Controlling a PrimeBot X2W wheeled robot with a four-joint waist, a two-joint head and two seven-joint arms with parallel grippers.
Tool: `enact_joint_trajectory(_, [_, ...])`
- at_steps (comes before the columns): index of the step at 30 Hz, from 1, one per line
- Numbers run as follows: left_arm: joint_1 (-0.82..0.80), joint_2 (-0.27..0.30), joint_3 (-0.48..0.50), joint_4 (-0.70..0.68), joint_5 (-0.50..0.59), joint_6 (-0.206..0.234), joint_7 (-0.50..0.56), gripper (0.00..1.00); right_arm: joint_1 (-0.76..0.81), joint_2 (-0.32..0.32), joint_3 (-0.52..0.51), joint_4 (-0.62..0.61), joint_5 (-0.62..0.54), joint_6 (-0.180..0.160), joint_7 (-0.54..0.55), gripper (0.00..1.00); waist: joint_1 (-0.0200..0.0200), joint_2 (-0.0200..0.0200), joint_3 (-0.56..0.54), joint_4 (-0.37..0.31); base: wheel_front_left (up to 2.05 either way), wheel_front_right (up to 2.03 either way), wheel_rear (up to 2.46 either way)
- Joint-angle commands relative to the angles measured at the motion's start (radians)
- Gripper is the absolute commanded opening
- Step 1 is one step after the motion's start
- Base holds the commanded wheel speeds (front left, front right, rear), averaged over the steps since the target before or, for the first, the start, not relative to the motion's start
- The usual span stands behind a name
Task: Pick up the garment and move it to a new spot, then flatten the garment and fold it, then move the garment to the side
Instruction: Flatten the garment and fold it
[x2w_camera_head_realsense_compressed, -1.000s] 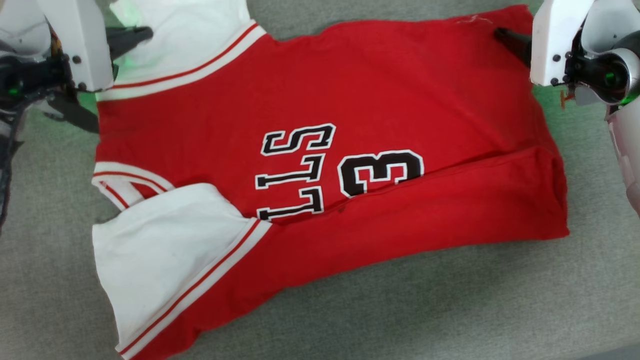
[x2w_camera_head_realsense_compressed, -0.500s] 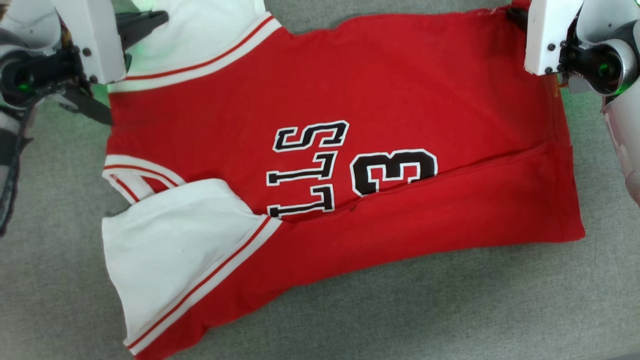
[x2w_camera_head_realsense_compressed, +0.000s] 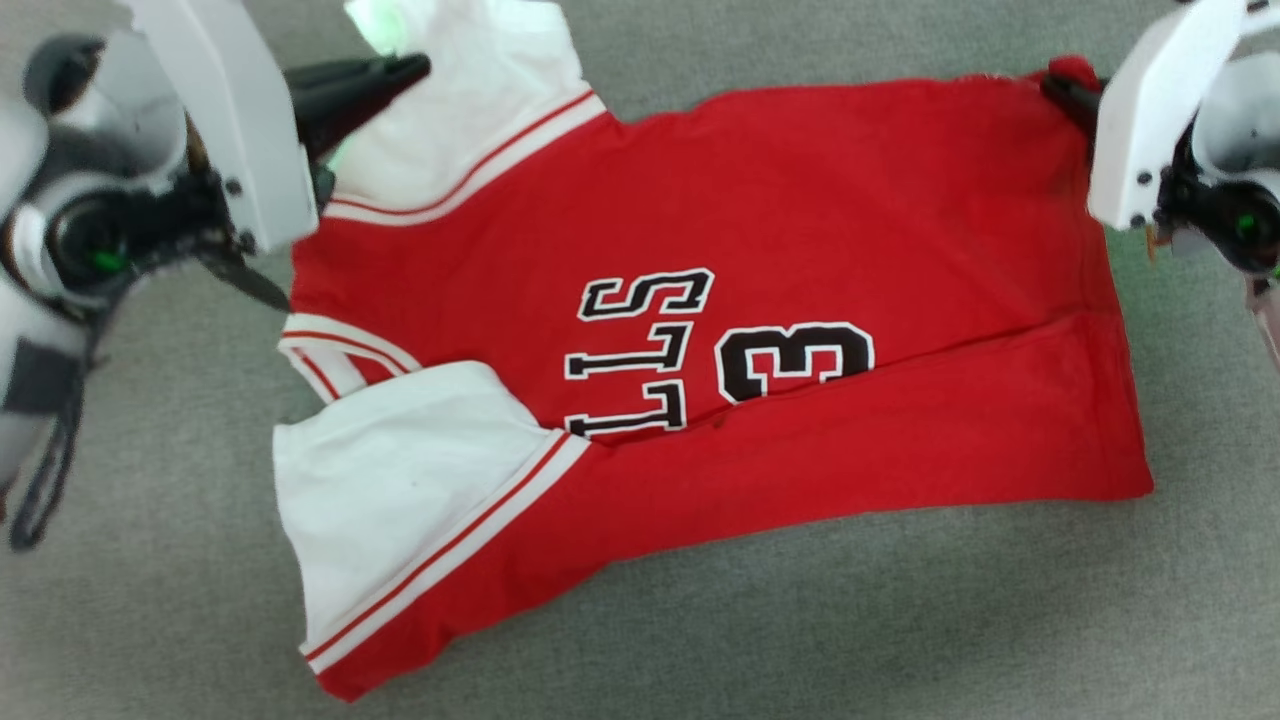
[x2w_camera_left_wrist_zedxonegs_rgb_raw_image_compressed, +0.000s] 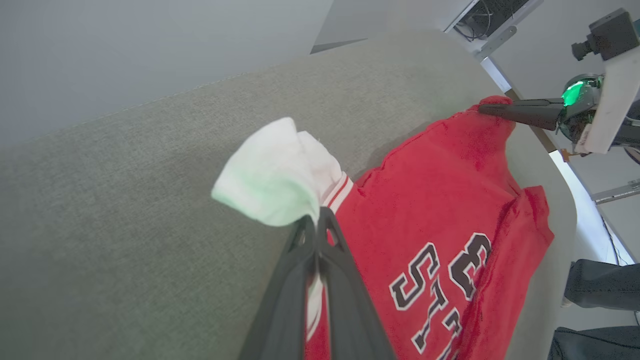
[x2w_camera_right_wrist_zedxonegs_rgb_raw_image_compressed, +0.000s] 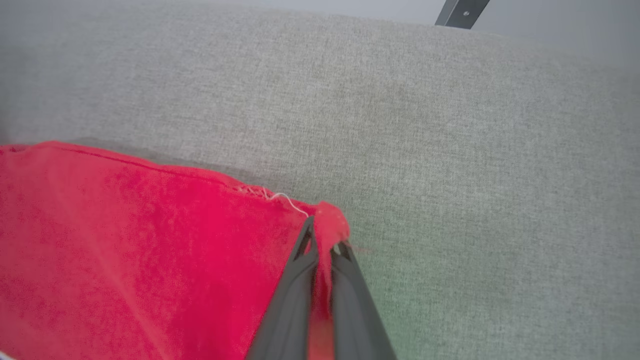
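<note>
The shirt (x2w_camera_head_realsense_compressed: 800, 230) lies mid-frame on the counter (x2w_camera_head_realsense_compressed: 900, 620), bottom third folded. Left fingers (x2w_camera_head_realsense_compressed: 360, 80) clamp its white sleeve, upper left; right fingers (x2w_camera_head_realsense_compressed: 1070, 95) pinch its red corner, upper right. Folding, I'd say: next, both corners should travel down-frame together, evenly.

Left of the garment (x2w_camera_head_realsense_compressed: 800, 220): left gripper (x2w_camera_head_realsense_compressed: 418, 66), long dark tapered fingers; white left bracket (x2w_camera_head_realsense_compressed: 235, 120), dark screws; grey rounded housing (x2w_camera_head_realsense_compressed: 75, 110); black cable loop (x2w_camera_head_realsense_compressed: 60, 445). Right of it: right gripper (x2w_camera_head_realsense_compressed: 1050, 85), matching white right bracket (x2w_camera_head_realsense_compressed: 1150, 120), green lamp (x2w_camera_head_realsense_compressed: 1246, 225).
</note>
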Motion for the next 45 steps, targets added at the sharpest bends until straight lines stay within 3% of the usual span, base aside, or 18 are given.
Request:
enact_joint_trajectory(1, [0.036,0.016,-0.007,-0.040,-0.017,-0.004,-0.028,0.00,0.037,-0.021,0.013,-0.026,0.020,-0.002,-0.007,0.00,0.0000,-0.0001,-0.028,0.019,0.00,0.00,0.00])
enact_joint_trajectory(10, [0.204,0.126,-0.043,-0.270,-0.053,-0.004,-0.213,0.00,0.180,-0.141,0.036,-0.173,0.085,-0.002,-0.015,0.00,0.0000,-0.0001,-0.071,0.051,0.00,0.00,0.00])
enact_joint_trajectory(21, [0.421,0.261,-0.100,-0.446,-0.040,-0.004,-0.423,0.00,0.413,-0.261,-0.048,-0.374,0.106,-0.002,0.005,0.00,0.0000,-0.0001,-0.107,0.080,0.00,0.00,0.00])
enact_joint_trajectory(28, [0.512,0.300,-0.141,-0.473,0.006,-0.004,-0.510,0.00,0.537,-0.280,-0.135,-0.457,0.090,-0.002,0.032,0.00,0.0000,-0.0001,-0.118,0.085,0.00,0.00,0.00])
enact_joint_trajectory(33, [0.551,0.302,-0.158,-0.476,0.010,-0.004,-0.544,0.00,0.633,-0.255,-0.230,-0.536,0.074,-0.002,0.055,0.00,0.0000,-0.0001,-0.120,0.088,0.00,0.00,0.00])
enact_joint_trajectory(39, [0.579,0.262,-0.187,-0.419,0.038,0.013,-0.556,0.00,0.707,-0.202,-0.285,-0.586,0.025,-0.002,0.104,0.00,0.0000,-0.0001,-0.123,0.081,0.00,0.00,0.00])
enact_joint_trajectory(40, [0.579,0.255,-0.189,-0.405,0.046,0.019,-0.560,0.00,0.713,-0.193,-0.292,-0.593,0.024,-0.002,0.110,0.05,0.0000,-0.0001,-0.124,0.080,0.00,0.00,0.00])
enact_joint_trajectory(42, [0.580,0.236,-0.190,-0.387,0.043,0.023,-0.568,0.06,0.719,-0.176,-0.307,-0.606,0.009,-0.002,0.119,0.34,0.0000,-0.0001,-0.127,0.080,0.00,0.00,0.00])
enact_joint_trajectory(43, [0.581,0.229,-0.188,-0.378,0.045,0.024,-0.574,0.37,0.721,-0.169,-0.315,-0.614,0.002,-0.002,0.117,0.67,0.0000,-0.0001,-0.129,0.081,0.00,0.00,0.00])
enact_joint_trajectory(44, [0.581,0.222,-0.189,-0.371,0.048,0.027,-0.576,0.57,0.722,-0.163,-0.328,-0.619,-0.003,-0.002,0.113,0.90,0.0000,-0.0001,-0.132,0.082,0.00,0.00,0.00])
enact_joint_trajectory(45, [0.583,0.215,-0.190,-0.366,0.047,0.029,-0.581,0.76,0.726,-0.159,-0.338,-0.621,-0.007,-0.002,0.116,1.00,0.0000,-0.0001,-0.136,0.084,0.00,0.00,0.00])
